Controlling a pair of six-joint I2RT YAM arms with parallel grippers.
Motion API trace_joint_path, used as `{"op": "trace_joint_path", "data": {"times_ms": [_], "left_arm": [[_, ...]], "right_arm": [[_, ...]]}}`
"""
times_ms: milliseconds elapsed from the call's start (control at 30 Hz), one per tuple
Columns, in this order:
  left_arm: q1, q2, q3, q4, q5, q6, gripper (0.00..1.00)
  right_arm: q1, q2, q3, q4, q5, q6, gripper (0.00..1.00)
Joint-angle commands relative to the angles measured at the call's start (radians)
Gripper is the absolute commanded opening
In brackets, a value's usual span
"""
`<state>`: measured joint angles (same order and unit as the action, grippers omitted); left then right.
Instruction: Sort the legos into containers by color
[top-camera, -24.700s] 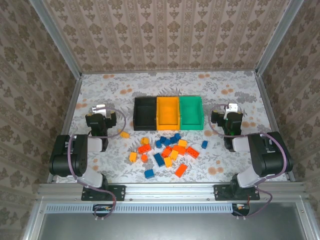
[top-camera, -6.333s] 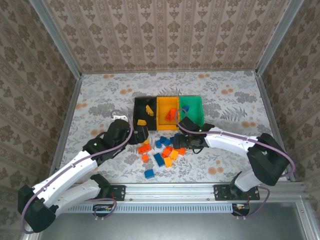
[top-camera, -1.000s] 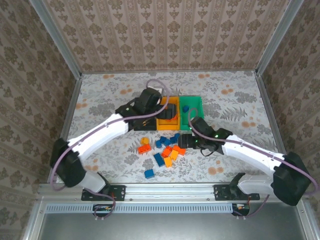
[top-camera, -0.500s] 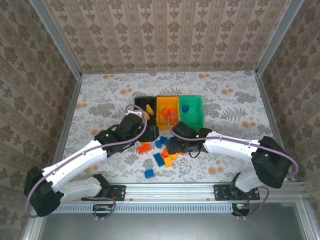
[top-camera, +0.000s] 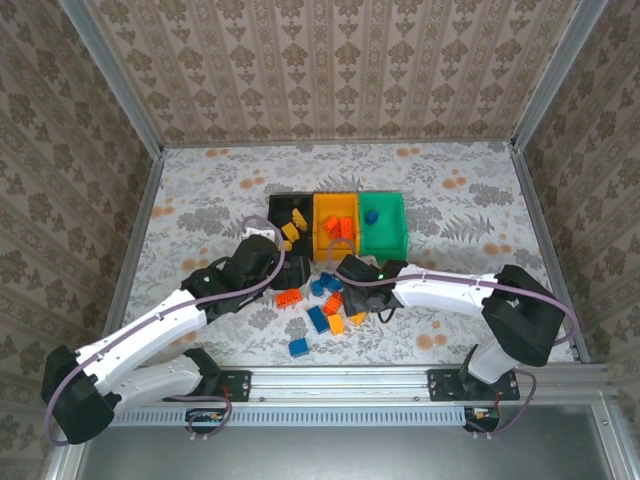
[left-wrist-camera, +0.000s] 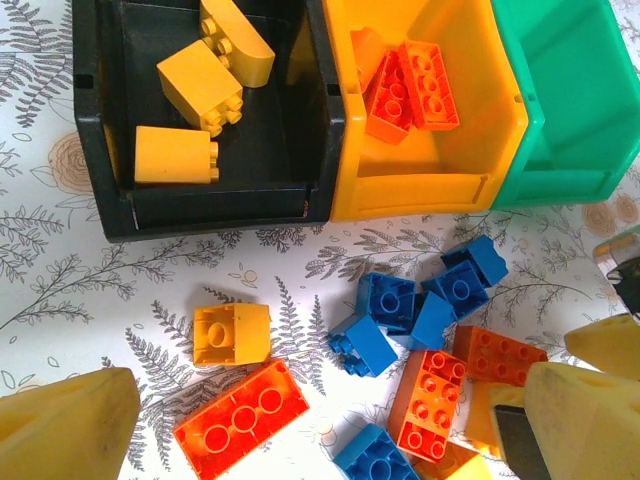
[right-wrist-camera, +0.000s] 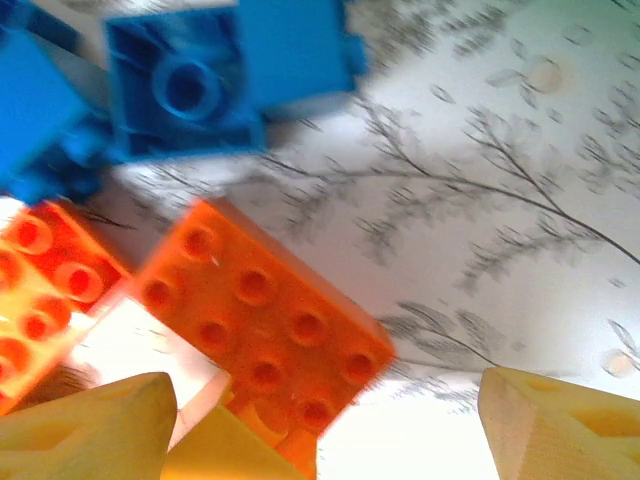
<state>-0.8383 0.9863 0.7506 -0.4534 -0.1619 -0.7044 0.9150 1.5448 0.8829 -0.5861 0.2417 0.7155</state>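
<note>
The containers stand in a row: the black bin (top-camera: 283, 238) (left-wrist-camera: 110, 190) holds three yellow legos (left-wrist-camera: 199, 85), the orange bin (top-camera: 335, 246) (left-wrist-camera: 420, 190) holds red-orange legos (left-wrist-camera: 410, 90), and the green bin (top-camera: 385, 238) (left-wrist-camera: 570, 150) holds a blue one (top-camera: 371, 215). Loose legos lie in front of the bins. My left gripper (top-camera: 295, 272) (left-wrist-camera: 320, 440) hangs open above a long red-orange lego (left-wrist-camera: 245, 420) and a yellow lego (left-wrist-camera: 230, 333). My right gripper (top-camera: 352, 297) (right-wrist-camera: 320, 430) is open, low over the pile, with a red-orange lego (right-wrist-camera: 265, 320) lying between its fingers, clear of the right finger (right-wrist-camera: 560, 420).
Blue legos (left-wrist-camera: 420, 305) cluster in the middle of the pile, and a single blue lego (top-camera: 298, 346) lies nearer the arm bases. The two grippers work close together over the pile. Bare patterned table (top-camera: 480, 200) stretches to the right and behind the bins.
My left gripper has come back from over the orange bin to the near side of the black bin. My right gripper has shifted left into the pile.
</note>
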Motion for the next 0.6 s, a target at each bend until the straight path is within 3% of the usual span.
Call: {"op": "trace_joint_path", "data": {"times_ms": [0, 133, 267, 433, 567], "left_arm": [[0.009, -0.021, -0.016, -0.018, -0.018, -0.016, 1.00], [0.013, -0.022, -0.026, -0.010, -0.016, -0.023, 1.00], [0.019, -0.021, -0.033, -0.006, -0.011, -0.025, 1.00], [0.027, -0.023, -0.033, -0.012, -0.010, -0.020, 1.00], [0.035, -0.029, -0.047, -0.015, -0.008, -0.026, 1.00]], "right_arm": [[-0.010, -0.093, -0.061, -0.119, 0.085, 0.056, 0.78], [-0.029, -0.212, -0.126, -0.132, 0.085, 0.077, 0.80], [-0.019, -0.286, -0.147, -0.026, -0.053, 0.045, 0.87], [0.021, -0.221, -0.115, 0.009, -0.116, -0.001, 0.91], [0.035, -0.160, -0.109, 0.017, -0.118, -0.018, 0.88]]}}
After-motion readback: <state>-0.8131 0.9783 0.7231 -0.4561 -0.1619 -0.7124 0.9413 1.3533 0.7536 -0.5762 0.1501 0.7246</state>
